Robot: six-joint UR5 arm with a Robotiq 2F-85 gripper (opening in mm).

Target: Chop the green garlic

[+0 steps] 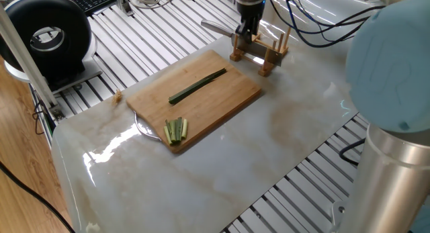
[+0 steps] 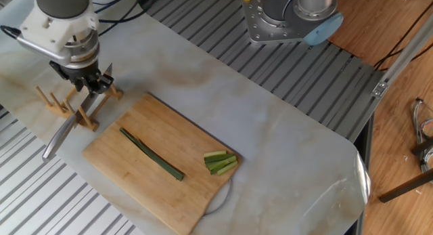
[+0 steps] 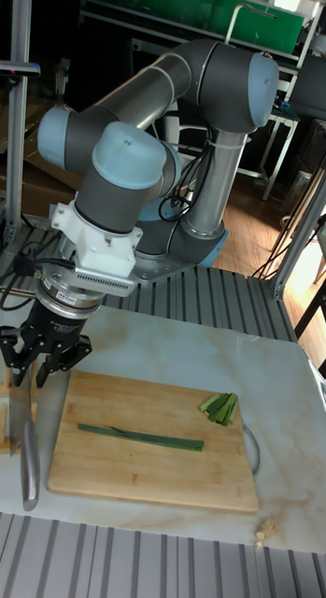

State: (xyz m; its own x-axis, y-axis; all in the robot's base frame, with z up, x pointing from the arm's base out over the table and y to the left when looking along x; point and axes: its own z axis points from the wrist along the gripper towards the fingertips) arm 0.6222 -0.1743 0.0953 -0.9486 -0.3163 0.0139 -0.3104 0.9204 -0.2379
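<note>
Tall fixed view, near to far, we list:

1. Small pale scrap (image 3: 264,533) on the counter (image 3: 293,448), at the front edge, just off the board's near corner.
2. Cutting board (image 3: 134,467), bamboo, lying flat on the counter.
3. Green garlic (image 3: 139,437), one long dark-green stalk lying flat along the board's middle, whole as far as we can see. In one fixed view the same stalk (image 1: 197,86) lies slantwise on the board; in the other fixed view it (image 2: 151,153) shows no cuts either.
4. Bundle of short paler sticks (image 3: 219,406) near the board's far right corner, well apart from the stalk.
5. Knife (image 3: 34,439), handle pointing toward the camera, resting in a wooden rack (image 3: 4,420) just beside the board's left end.
6. Claw (image 3: 43,360), directly over the knife's blade end. Its fingers straddle the blade, but whether they are clamped on it or merely around it we cannot tell from any view.
7. Robot arm (image 3: 163,121), grey with blue joint caps, rising behind the counter.

Progress, as we judge it: the chopping itself is not begun. The knife sits in its rack and the stalk is uncut. Left to do: secure the knife, lift it clear, carry it over the board, and cut the stalk into segments.
</note>
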